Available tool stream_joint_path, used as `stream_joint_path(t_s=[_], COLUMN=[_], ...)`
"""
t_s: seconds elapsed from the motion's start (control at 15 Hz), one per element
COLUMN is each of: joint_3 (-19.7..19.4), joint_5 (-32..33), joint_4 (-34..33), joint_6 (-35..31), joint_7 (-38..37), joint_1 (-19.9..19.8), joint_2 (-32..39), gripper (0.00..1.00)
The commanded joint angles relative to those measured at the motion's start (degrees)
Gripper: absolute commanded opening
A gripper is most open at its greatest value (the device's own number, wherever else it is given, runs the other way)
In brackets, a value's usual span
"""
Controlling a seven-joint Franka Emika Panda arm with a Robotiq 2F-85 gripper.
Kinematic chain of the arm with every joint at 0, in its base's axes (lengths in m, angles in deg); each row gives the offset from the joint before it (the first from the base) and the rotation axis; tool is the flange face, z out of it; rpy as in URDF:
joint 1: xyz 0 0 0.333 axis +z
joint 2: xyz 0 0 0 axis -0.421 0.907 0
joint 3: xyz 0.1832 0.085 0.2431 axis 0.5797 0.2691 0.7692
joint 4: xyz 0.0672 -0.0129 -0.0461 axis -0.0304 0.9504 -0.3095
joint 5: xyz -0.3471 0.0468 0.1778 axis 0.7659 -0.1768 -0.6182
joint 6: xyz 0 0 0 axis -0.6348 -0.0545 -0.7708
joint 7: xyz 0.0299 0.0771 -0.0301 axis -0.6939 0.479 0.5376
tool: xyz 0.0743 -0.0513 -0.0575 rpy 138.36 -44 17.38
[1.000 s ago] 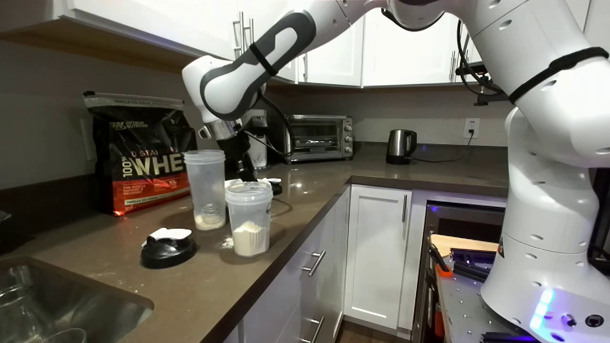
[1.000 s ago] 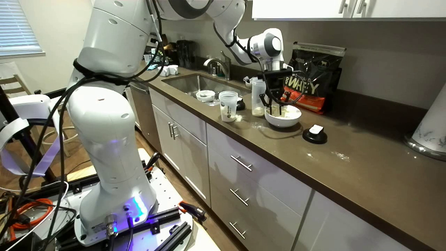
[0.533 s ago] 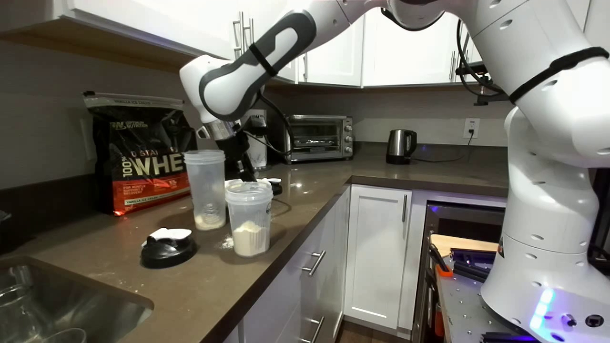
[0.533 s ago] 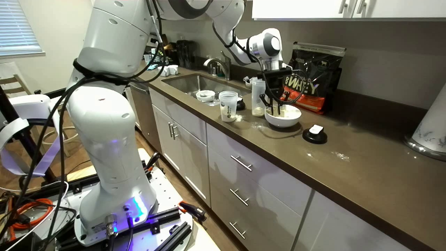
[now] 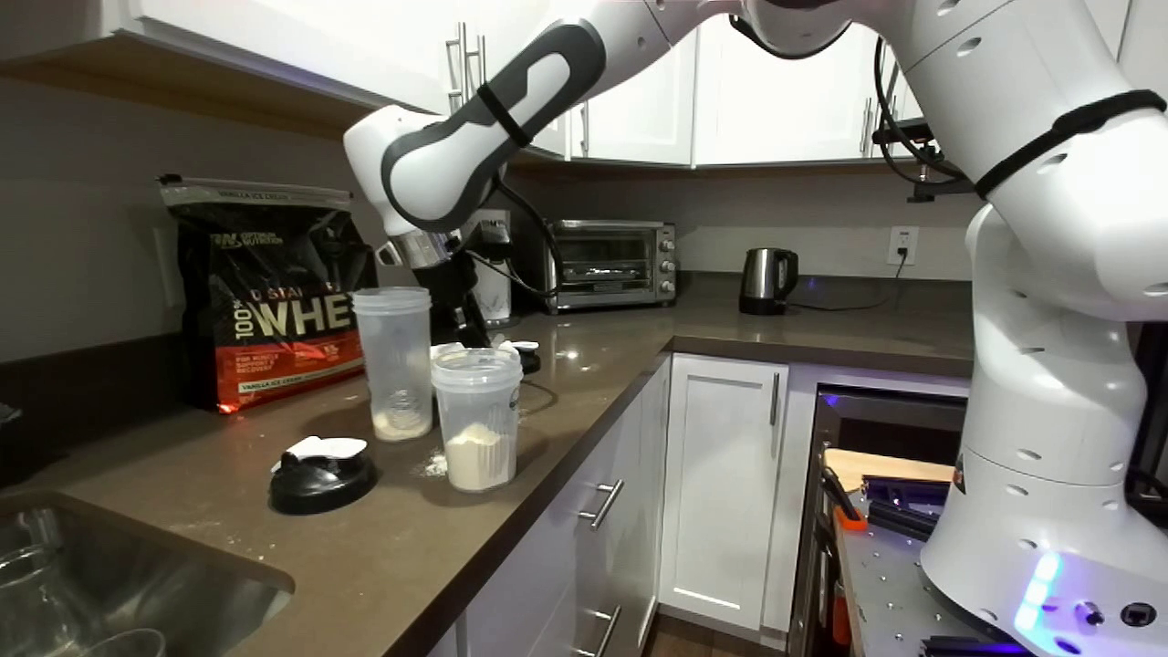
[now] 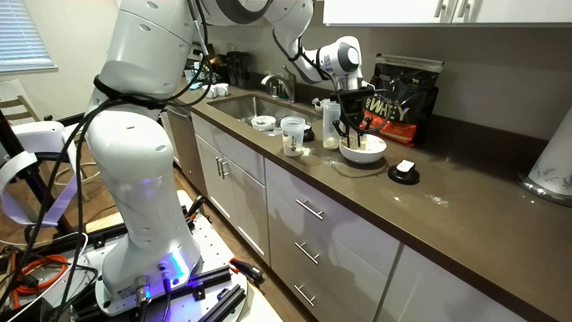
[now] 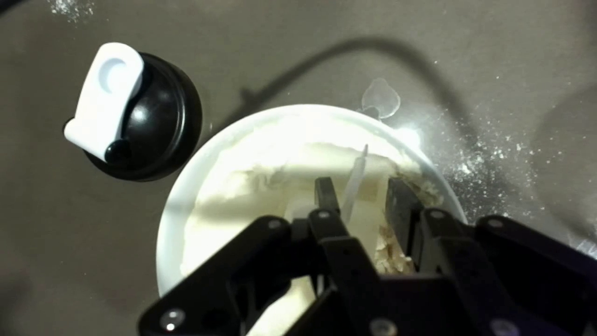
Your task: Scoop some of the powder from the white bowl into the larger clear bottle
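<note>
Plainly, the risk lies at the white bowl (image 6: pixel 364 156), where the end effector (image 7: pixel 360 187) points down with its fingers (image 7: pixel 400 205) apart, leaving a narrow gap. A thin pale handle (image 7: pixel 355 183), probably a scoop's, lies in that gap, nearer one finger than the other; no firm hold on it shows. Closing could shove the handle sideways before the second finger meets it, or catch it crooked, so that the scoop would twist and tip when lifted. A handle so thin may also slip if the fingers are dusty.

The powder (image 7: pixel 247 184) fills much of the bowl. Pressing too low could slide or tilt the bowl, and a hasty lift could fling powder out among the specks (image 7: pixel 487 170) lying on the desk (image 6: pixel 469 232).

The larger clear bottle (image 6: pixel 330 123) stands upright on the desk just beside the bowl, a little powder at its bottom. Its mouth looks wide, but a tilted scoop could still pour past it, and a low swing could topple it or the shorter tub (image 5: pixel 476 420) nearby.
</note>
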Motion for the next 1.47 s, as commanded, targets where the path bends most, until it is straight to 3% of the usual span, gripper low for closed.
stream_joint_path(t_s=[0.0,0.07,0.13,0.2,0.4,1.4], joint_3=[-0.1,-0.1,-0.11,-0.12,-0.2,-2.1], joint_5=[1.55,1.55,1.55,1.56,1.61,5.52], joint_4=[-0.95,-1.0,-1.07,-1.19,-1.41,-6.51], joint_6=[1.18,1.18,1.21,1.24,1.3,0.73], joint_7=[-1.1,-1.06,-1.03,-0.94,-0.89,-3.11], joint_1=[0.34,0.33,0.32,0.28,0.26,0.44], joint_2=[0.18,0.19,0.23,0.27,0.3,1.03], gripper=[0.43,0.39,0.19,0.19,0.0,0.02])
